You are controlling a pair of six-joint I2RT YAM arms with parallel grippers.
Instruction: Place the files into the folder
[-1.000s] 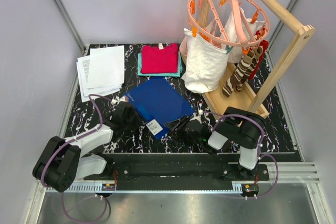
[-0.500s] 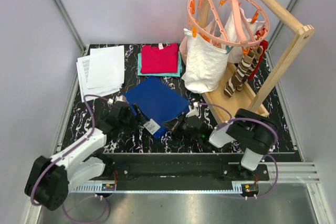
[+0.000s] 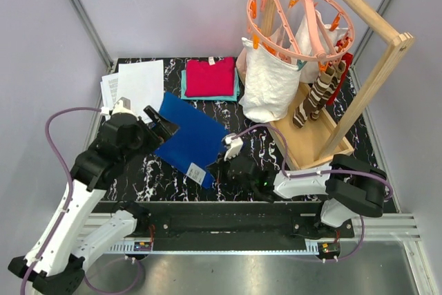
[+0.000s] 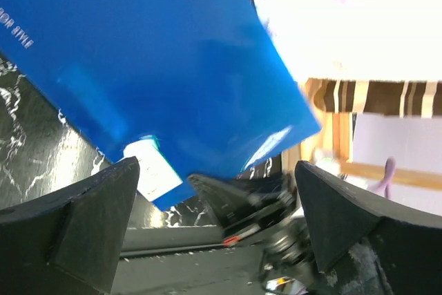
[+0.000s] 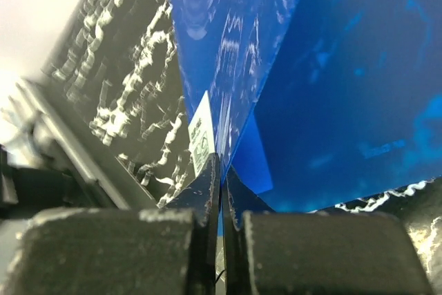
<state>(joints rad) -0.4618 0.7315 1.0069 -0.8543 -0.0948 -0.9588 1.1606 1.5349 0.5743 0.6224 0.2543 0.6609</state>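
Marbled tabletop holds clothes (red, teal) beside folder.

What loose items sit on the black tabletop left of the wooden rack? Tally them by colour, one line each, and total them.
Blue folder: 1
White paper stack: 1 (sheet count unclear)
Red folded garment: 1
Teal folded garment, under the red one: 1
Total: 4
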